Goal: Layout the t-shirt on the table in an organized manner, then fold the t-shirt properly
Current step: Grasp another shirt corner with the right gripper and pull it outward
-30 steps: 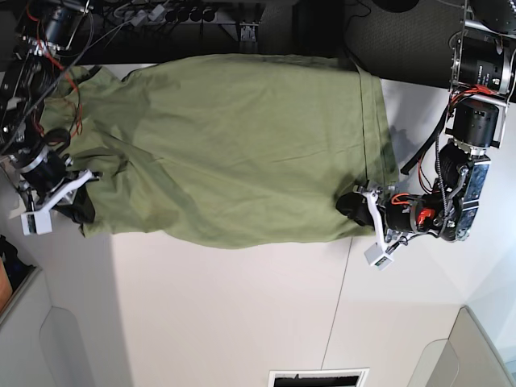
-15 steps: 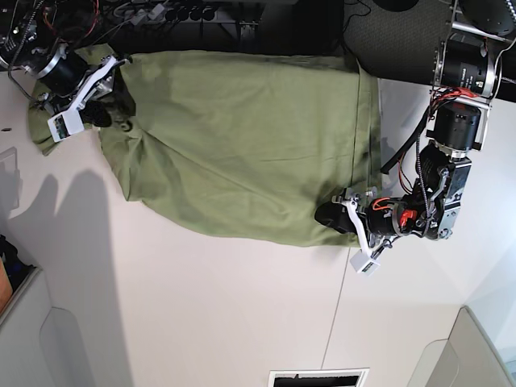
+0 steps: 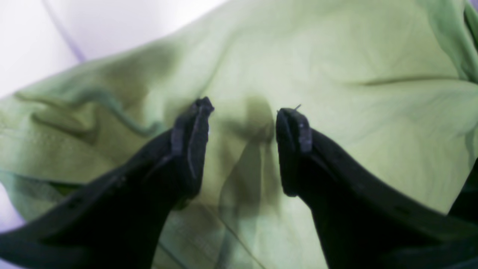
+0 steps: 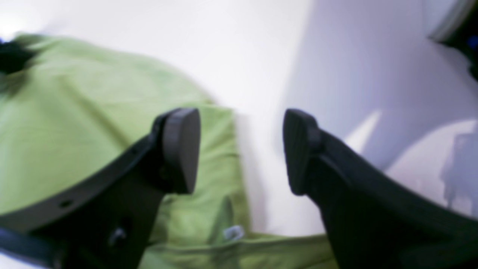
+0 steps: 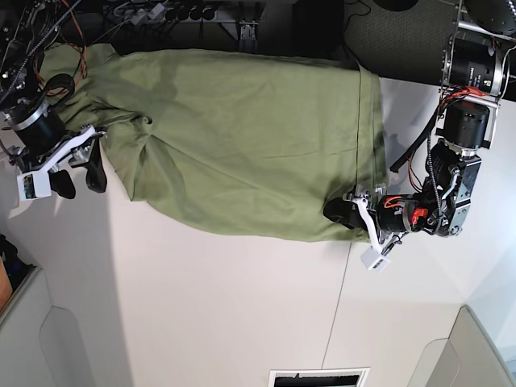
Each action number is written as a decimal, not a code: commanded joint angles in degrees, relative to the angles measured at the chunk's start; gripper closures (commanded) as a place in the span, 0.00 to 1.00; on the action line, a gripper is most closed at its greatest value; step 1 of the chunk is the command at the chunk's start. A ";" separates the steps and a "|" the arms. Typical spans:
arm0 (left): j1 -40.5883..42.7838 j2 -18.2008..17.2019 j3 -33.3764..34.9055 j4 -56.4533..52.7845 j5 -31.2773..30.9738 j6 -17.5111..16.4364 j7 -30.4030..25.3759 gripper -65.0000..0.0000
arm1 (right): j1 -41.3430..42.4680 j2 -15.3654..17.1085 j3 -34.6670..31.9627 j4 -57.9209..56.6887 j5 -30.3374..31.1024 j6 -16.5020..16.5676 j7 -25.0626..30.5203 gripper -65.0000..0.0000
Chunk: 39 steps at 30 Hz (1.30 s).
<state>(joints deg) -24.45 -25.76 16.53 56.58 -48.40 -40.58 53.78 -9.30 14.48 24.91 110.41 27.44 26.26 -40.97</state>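
One soft, wrinkly green t-shirt [image 5: 242, 137] lies on the smooth white worktop [image 5: 226, 314]. The left arm reaches low and the right is raised, fingers wide apart, holding nothing: left fingers [image 3: 242, 145] over the cloth, right fingers [image 4: 241, 149] at its edge.

No readable text, brand, number or sign is found in any view. A small white tag [image 4: 233, 232] is seen on the t-shirt [image 4: 74, 123] in the right wrist view, but it is blurred and nothing can be read on it.
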 commanded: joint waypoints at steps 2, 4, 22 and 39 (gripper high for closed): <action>-0.79 -0.74 -0.07 0.20 1.46 0.58 1.73 0.49 | 1.92 0.63 0.09 -5.01 0.59 0.26 0.92 0.49; -0.79 -0.76 -0.07 0.20 1.29 0.58 1.70 0.49 | 3.23 0.63 -0.55 -10.95 0.87 1.97 0.90 0.57; -0.79 -0.76 -0.07 0.20 1.60 0.58 1.70 0.49 | 4.17 0.74 -4.81 -19.91 6.38 5.49 1.79 1.00; -0.79 -0.90 -0.07 0.20 3.04 0.58 1.70 0.49 | 21.94 1.07 1.60 -17.16 -3.08 4.96 2.21 0.88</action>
<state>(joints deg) -24.47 -25.89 16.53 56.60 -47.22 -40.73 53.95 11.51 14.61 26.26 92.44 23.73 31.53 -40.23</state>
